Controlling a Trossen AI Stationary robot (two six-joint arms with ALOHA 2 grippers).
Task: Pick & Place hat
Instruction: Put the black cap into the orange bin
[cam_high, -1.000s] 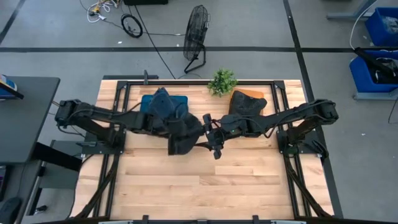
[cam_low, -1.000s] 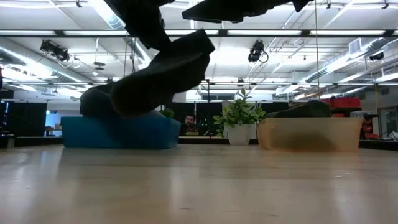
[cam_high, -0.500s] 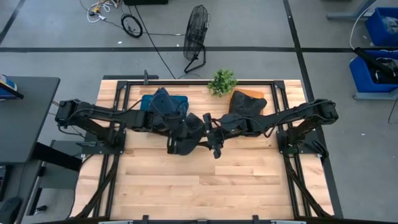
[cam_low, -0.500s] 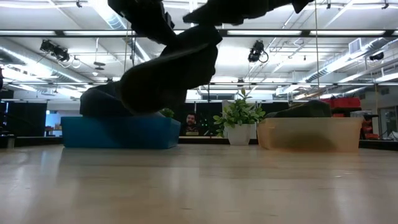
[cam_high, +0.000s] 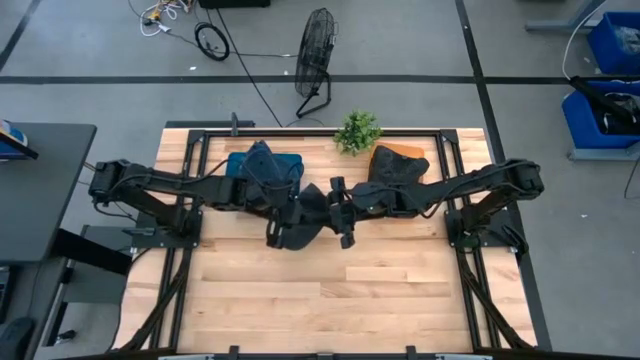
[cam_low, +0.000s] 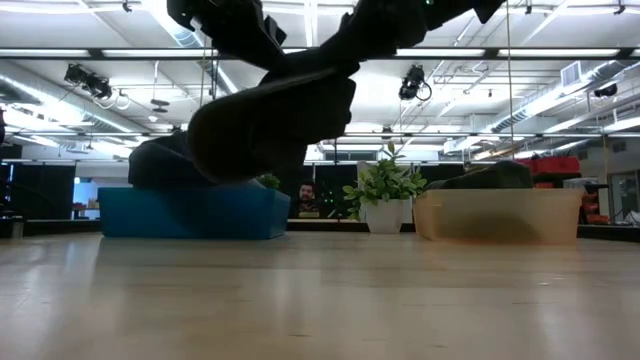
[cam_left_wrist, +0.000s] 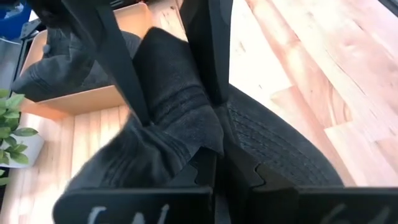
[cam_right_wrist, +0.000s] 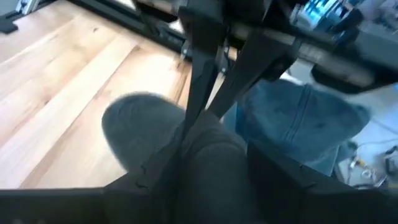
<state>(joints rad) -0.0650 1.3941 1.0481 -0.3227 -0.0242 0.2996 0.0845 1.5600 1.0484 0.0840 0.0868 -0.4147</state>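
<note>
Wooden planking forms the table (cam_high: 330, 290), the largest surface in the high view, set in a black frame on a grey concrete floor (cam_high: 100, 60) crossed by dark tape lines. Compared with the earlier high view, the right gripper (cam_high: 338, 212) has moved in from just beside the hat to contact with it, and the hat (cam_high: 300, 220) has turned slightly in about the same place. Both dark arms meet near the table's centre. The hat (a dark cloth cap) hangs clear of the planking in the low view (cam_low: 265, 130), held by the left gripper alone.

The left gripper (cam_high: 285, 205) is closed on one edge of the hat; in the left wrist view its fingers (cam_left_wrist: 118, 68) pinch a folded ribbed section (cam_left_wrist: 180, 106). The right gripper is at the hat, not yet closed on it: the right wrist view shows its fingers (cam_right_wrist: 205, 81) converging narrowly on the cloth (cam_right_wrist: 186, 155).

Behind the grippers, a blue bin (cam_high: 250, 165) holds another dark hat, and a tan bin (cam_high: 400, 160) on the right-arm side holds one more. A small potted plant (cam_high: 357, 131) stands between the bins at the far edge. A floor fan (cam_high: 317, 45) and cables (cam_high: 210, 40) lie on the floor beyond. In the low view, ceiling light strips (cam_low: 560, 95) run across the room behind.
</note>
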